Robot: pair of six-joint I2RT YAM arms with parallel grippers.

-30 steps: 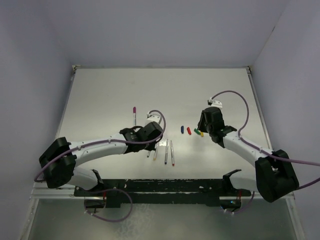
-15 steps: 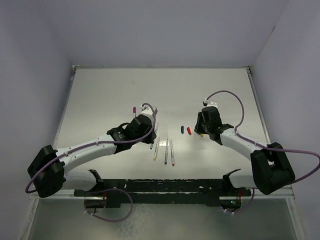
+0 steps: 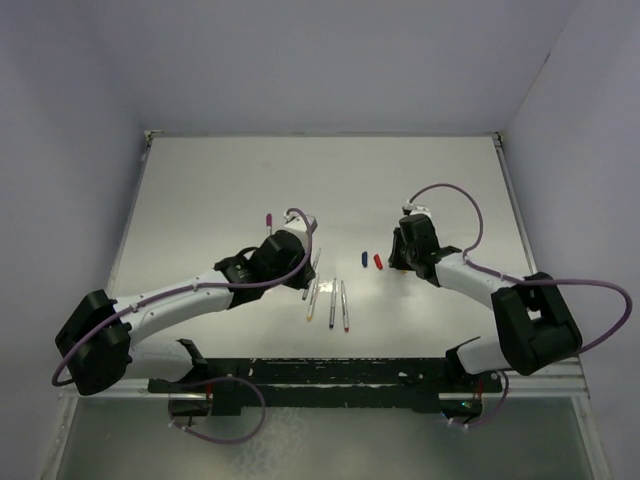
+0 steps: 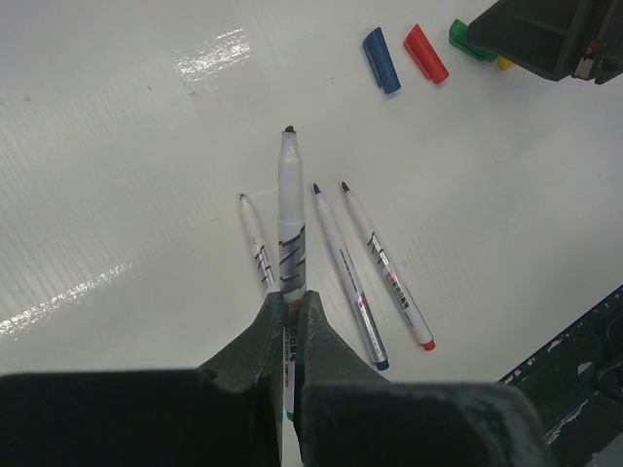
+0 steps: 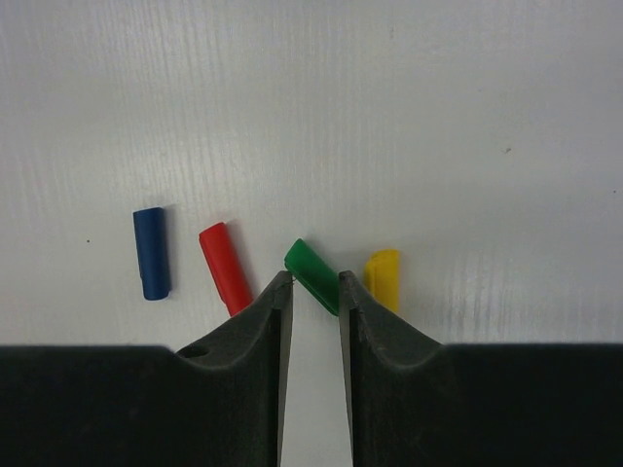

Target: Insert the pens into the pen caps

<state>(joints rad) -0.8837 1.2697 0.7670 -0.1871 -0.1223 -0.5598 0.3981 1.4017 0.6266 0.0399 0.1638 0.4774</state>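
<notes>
My left gripper (image 4: 290,298) is shut on a silvery pen (image 4: 289,219), dark tip pointing away, held above the table. Three more pens (image 4: 346,277) lie side by side below it, also seen from above as pens (image 3: 331,305). A purple-capped pen (image 3: 268,217) lies left of the left gripper (image 3: 308,262). The caps form a row: blue (image 5: 151,251), red (image 5: 224,266), green (image 5: 313,276), yellow (image 5: 383,277). My right gripper (image 5: 313,284) is down on the table, with the slanted green cap between its tips; the tips are still apart around it.
The black frame (image 3: 320,385) of the arm bases runs along the near edge. Grey walls enclose the white table (image 3: 330,180) on three sides. The right arm's cable (image 3: 455,190) loops above its wrist.
The left arm rose a little, carrying one pen off the row. The right gripper slid left onto the green cap and its jaws narrowed slightly.
</notes>
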